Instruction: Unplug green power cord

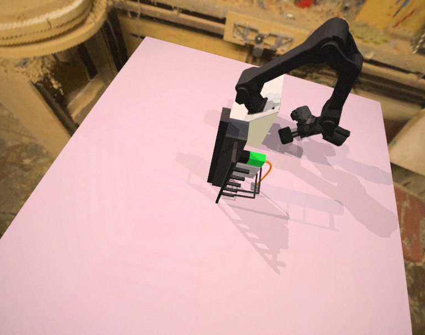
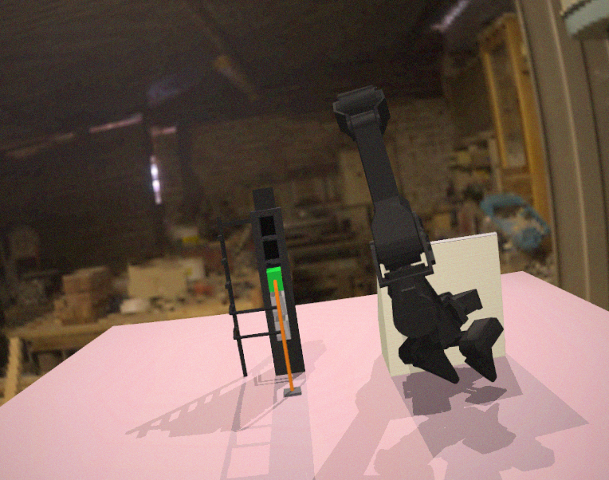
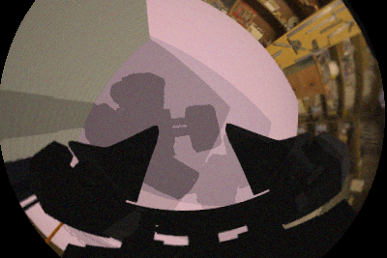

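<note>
The black power strip stands upright on the pink table. The green plug sits in a socket on the strip's face, below two empty sockets. Its orange cord runs down to a small grey block on the table. My gripper is open and empty. It points down close above the table, well away from the plug, the cord and the strip. The wrist view shows neither plug nor strip.
A pale box stands on the table beside my gripper. A thin black ladder-like rack stands against the strip. Workshop clutter lies beyond the table edges.
</note>
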You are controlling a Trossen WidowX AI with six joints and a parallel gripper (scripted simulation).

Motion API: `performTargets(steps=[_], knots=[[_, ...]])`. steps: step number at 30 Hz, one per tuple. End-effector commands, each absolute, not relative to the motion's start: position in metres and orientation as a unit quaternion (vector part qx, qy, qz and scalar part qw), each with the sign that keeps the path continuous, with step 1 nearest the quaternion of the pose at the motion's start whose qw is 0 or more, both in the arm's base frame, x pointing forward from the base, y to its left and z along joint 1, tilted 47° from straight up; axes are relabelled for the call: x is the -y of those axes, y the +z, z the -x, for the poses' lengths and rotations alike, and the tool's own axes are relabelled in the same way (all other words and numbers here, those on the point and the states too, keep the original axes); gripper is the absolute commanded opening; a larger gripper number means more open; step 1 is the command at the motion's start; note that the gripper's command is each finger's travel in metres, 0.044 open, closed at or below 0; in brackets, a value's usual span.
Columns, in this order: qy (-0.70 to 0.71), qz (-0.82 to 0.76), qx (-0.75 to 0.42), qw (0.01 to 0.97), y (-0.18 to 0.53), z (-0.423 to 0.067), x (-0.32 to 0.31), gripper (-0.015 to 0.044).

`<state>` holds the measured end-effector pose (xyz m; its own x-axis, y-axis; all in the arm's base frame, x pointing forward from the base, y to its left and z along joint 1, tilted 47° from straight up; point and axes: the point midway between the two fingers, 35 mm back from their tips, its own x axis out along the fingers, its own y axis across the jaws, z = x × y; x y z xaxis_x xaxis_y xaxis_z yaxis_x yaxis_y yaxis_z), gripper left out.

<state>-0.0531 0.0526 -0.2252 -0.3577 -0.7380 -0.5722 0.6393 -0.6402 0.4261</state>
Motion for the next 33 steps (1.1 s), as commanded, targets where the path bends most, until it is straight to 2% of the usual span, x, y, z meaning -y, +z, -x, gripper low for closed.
performTargets(steps=[1, 9, 18, 27, 33], knots=[[-0.820, -0.385, 0.069, 0.417, -0.225, 0.052, -0.054, 0.0374], [-0.744, -0.552, 0.243, 0.286, -0.190, -0.009, -0.124, 0.0164], [-0.561, -0.694, 0.450, 0.045, -0.107, -0.113, -0.169, 0.0160], [-0.329, -0.726, 0.571, -0.195, -0.004, -0.202, -0.157, 0.0160], [-0.307, -0.725, 0.577, -0.216, 0.006, -0.209, -0.154, 0.0160]])
